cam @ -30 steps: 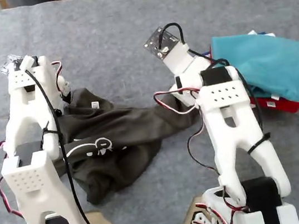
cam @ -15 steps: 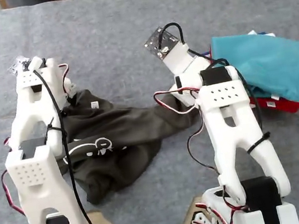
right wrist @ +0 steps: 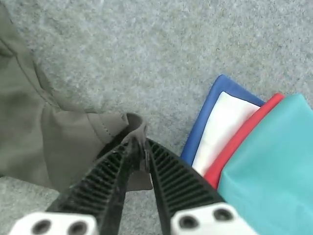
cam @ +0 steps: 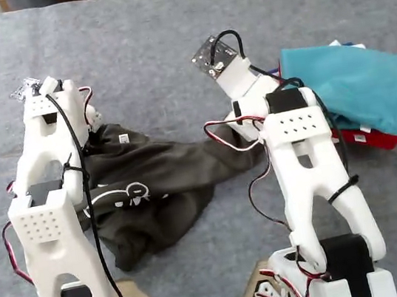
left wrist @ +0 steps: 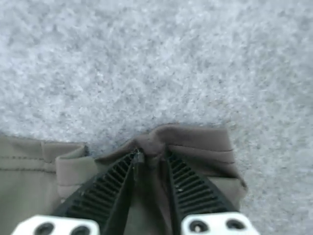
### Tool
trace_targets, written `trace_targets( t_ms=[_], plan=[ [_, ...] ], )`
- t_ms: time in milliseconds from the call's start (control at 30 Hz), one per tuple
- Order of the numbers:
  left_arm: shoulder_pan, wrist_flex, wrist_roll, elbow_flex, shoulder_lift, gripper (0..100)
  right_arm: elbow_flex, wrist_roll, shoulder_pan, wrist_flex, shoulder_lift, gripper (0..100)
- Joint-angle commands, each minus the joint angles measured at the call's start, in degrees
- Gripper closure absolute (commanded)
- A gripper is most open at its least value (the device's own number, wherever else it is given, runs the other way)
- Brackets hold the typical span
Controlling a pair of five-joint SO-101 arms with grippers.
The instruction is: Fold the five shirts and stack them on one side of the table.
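Table (cam: 166, 34): grey cloth surface carried everything.
Olive shirt (cam: 158, 177): lay crumpled between the arms, mid-table.
Folded stack (cam: 357, 87): teal on top, sat beside the right arm.
Left gripper (left wrist: 152, 159): pinched the shirt's hem.
Right gripper (right wrist: 138, 147): clamped on another shirt edge, near the stack.

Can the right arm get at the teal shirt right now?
Likely yes: teal shirt lies close, nothing between, but right gripper is shut on the olive shirt and must release first.
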Motion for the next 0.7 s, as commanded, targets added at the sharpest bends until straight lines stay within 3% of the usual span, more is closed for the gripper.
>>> trace_targets(
  t_ms=[0, 300, 533, 667],
  plan=[
    [-0.5, -1.4, -1.7, -2.3, -0.5, 95, -2.3, -0.1, -0.4, -0.8, 0.1, 98.5],
    [-0.7, -1.8, -3.2, -2.4, -0.5, 97, -2.3, -0.1, -0.4, -0.8, 0.1, 98.5],
    [-3.7, -1.2, -9.2, -8.2, -1.1, 97, -2.6, -0.2, -0.4, -0.9, -0.4, 98.5],
    [-4.1, 4.1, -14.1, -17.4, -1.1, 97, -6.5, -7.0, -0.4, -0.7, -0.4, 98.5]
  ],
)
